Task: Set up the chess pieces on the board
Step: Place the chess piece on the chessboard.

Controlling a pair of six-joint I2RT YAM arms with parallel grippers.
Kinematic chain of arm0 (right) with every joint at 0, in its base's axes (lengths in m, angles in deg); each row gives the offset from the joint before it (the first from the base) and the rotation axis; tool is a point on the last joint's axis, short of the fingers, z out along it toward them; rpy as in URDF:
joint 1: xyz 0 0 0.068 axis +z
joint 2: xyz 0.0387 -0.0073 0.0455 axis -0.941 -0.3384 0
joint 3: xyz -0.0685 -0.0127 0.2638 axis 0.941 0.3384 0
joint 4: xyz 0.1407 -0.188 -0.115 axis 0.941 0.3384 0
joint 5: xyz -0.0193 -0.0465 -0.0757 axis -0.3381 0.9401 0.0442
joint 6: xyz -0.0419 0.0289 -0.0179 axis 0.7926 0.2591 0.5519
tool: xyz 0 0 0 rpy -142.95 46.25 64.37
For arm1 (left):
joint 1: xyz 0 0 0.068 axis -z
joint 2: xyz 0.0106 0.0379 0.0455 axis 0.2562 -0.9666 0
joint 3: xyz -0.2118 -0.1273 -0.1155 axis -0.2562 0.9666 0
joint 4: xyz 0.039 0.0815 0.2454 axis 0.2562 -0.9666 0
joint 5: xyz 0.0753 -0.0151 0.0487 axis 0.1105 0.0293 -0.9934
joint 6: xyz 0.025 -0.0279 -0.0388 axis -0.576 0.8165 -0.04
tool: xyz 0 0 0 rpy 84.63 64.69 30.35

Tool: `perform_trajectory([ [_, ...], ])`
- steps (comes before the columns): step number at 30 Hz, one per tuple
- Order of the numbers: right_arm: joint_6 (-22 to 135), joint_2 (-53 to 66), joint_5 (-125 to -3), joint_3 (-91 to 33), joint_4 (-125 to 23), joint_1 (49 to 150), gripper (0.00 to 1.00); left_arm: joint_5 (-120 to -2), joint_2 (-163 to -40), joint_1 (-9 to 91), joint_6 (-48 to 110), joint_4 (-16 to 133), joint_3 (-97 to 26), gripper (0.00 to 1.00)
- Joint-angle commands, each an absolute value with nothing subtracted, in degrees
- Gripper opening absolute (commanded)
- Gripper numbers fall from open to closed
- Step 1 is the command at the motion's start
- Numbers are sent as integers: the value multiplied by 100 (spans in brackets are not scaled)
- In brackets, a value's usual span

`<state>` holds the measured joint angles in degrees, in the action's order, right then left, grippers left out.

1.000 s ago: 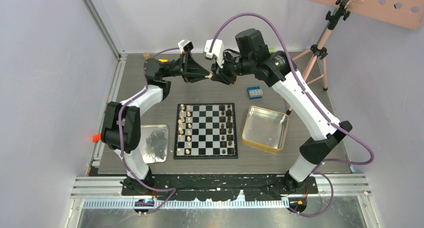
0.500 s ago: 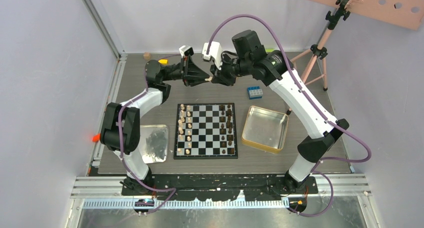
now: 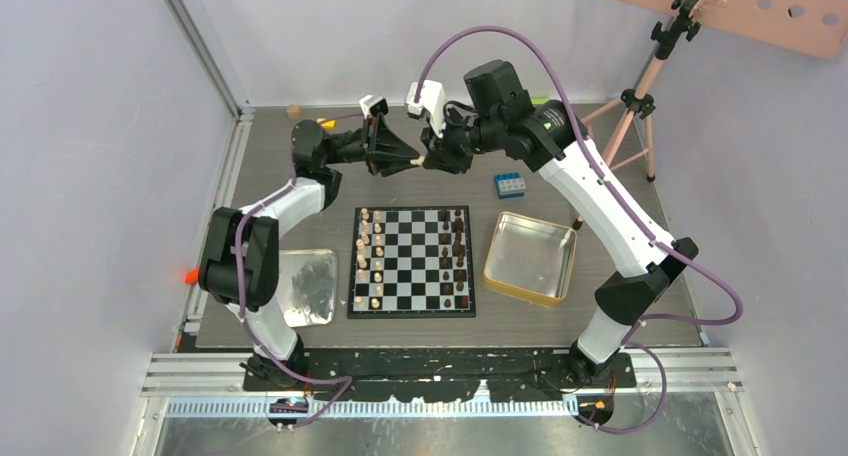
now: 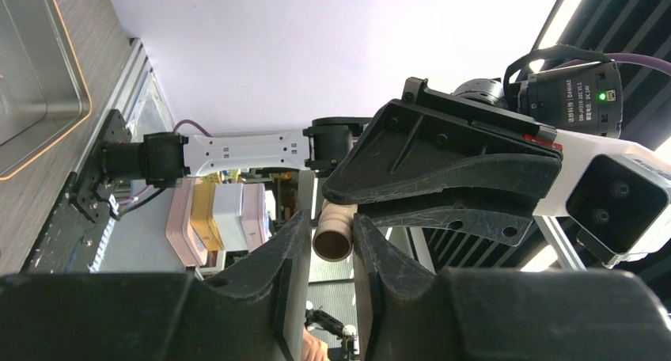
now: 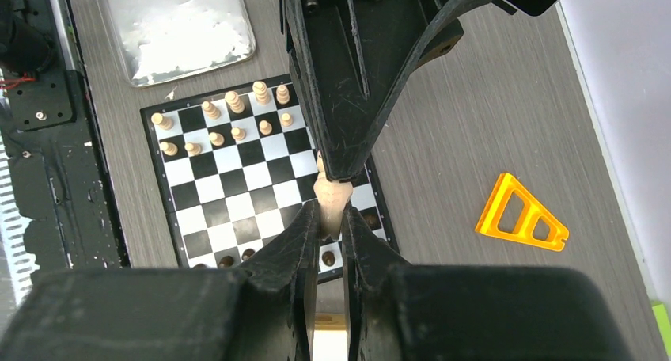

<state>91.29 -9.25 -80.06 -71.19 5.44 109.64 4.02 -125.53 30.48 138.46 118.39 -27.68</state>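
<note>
Grippers met tip to tip in mid-air over the far tabletop [image 3: 440, 191], beyond the board [image 3: 412, 266]. The right gripper [image 5: 331, 218] was clamped on a light tan chess piece [image 5: 331, 196]. The left gripper [image 4: 329, 222] bracketed the same piece's other end with its fingers; whether they pressed on it could not be told. Light pieces [image 3: 368, 261] and dark pieces [image 3: 458, 256] stood along the board's left and right sides.

Motor housing [image 4: 571, 98] — "DAMIAO" label
</note>
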Motion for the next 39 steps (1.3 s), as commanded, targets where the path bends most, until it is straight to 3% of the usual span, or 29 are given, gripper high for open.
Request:
perform_trajectory([
  [1,8770,-700,-8017,-7418,-32,10995,4,615,-12290,3066,13527,11658,-2653,28],
  [32,8102,-555,-8859,-7377,-125,10987,3,672,-12303,3207,12844,10926,-2647,31],
  [39,8116,-294,-8951,-6863,-156,10992,1,680,-12170,2817,12064,10296,-2788,43],
])
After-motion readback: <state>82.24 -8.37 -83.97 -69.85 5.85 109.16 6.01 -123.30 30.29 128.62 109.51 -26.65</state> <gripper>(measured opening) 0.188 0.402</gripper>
